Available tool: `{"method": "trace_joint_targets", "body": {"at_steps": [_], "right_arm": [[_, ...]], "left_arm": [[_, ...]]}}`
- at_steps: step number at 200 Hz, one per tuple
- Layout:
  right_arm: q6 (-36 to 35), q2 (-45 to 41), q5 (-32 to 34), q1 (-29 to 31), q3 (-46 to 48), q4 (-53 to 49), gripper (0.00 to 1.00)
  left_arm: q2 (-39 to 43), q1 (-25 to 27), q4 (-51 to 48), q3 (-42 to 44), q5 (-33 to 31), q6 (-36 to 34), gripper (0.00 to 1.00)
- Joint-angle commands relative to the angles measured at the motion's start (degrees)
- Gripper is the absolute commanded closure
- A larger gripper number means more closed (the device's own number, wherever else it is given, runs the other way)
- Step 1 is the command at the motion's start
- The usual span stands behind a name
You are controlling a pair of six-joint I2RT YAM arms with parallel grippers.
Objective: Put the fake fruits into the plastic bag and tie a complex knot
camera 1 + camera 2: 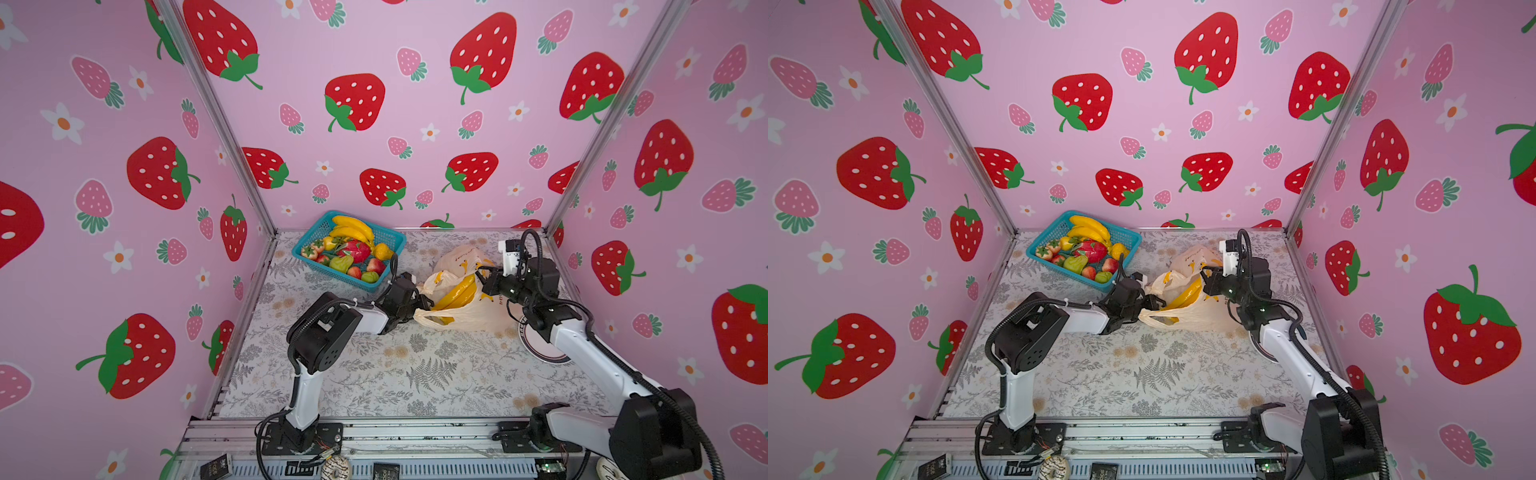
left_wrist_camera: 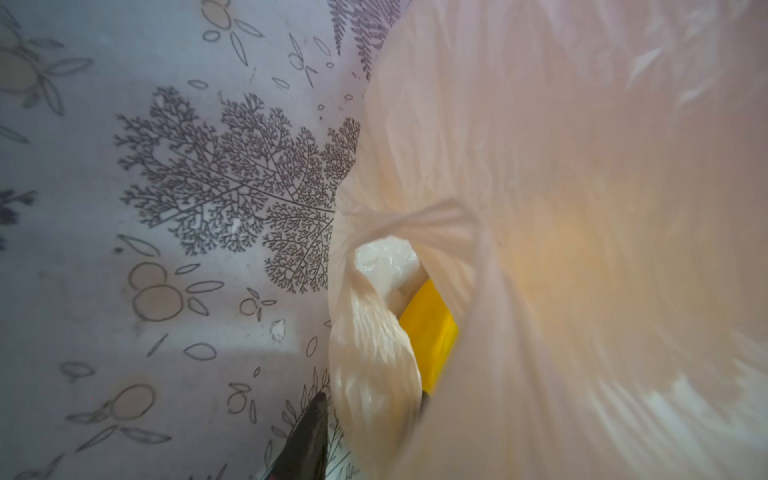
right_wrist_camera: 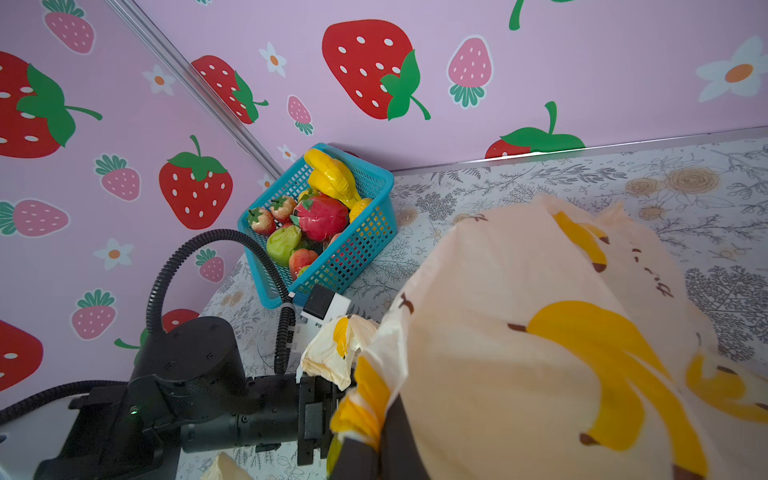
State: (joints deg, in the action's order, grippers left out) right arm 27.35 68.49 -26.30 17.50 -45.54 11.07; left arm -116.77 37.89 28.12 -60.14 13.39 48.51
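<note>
where one bag (image 1: 478, 316) lies — two banana bunches (image 1: 454, 293).

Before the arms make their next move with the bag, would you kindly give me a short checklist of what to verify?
1. Bag mouth held up: ok, the right tool is shut on the plastic bag at its far rim.
2. Banana bunch fully inside: cannot tell, it lies in the mouth.
3. Left tool grip: cannot tell, it sits at the handle loop with its jaws hidden by plastic.
4. All fake fruits bagged: not ok, most lie in the basket.
5. Knot tied: not ok, the loop is open.
</note>
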Motion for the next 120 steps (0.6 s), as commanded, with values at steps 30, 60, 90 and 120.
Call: {"method": "trace_joint_targets", "body": {"at_steps": [30, 60, 90, 120], "right_arm": [[-0.4, -0.2, 0.3, 0.3, 0.1, 0.0, 1.00], [-0.5, -0.6, 0.6, 0.2, 0.1, -0.2, 1.00], [-1.1, -1.8, 2.8, 0.3, 0.2, -0.9, 1.00], [-2.7, -6.2, 10.5, 0.1, 0.4, -3.2, 1.00]], "left_arm": [[-2.3, 0.4, 0.8, -4.2, -0.2, 1.5, 0.71], [-1.6, 0.4, 1.5, -4.0, 0.2, 1.5, 0.85], [2.6, 0.5, 2.2, -1.9, 1.8, 0.1, 1.00], [9.9, 0.7, 1.3, 1.0, 5.8, -1.7, 1.00]]}}
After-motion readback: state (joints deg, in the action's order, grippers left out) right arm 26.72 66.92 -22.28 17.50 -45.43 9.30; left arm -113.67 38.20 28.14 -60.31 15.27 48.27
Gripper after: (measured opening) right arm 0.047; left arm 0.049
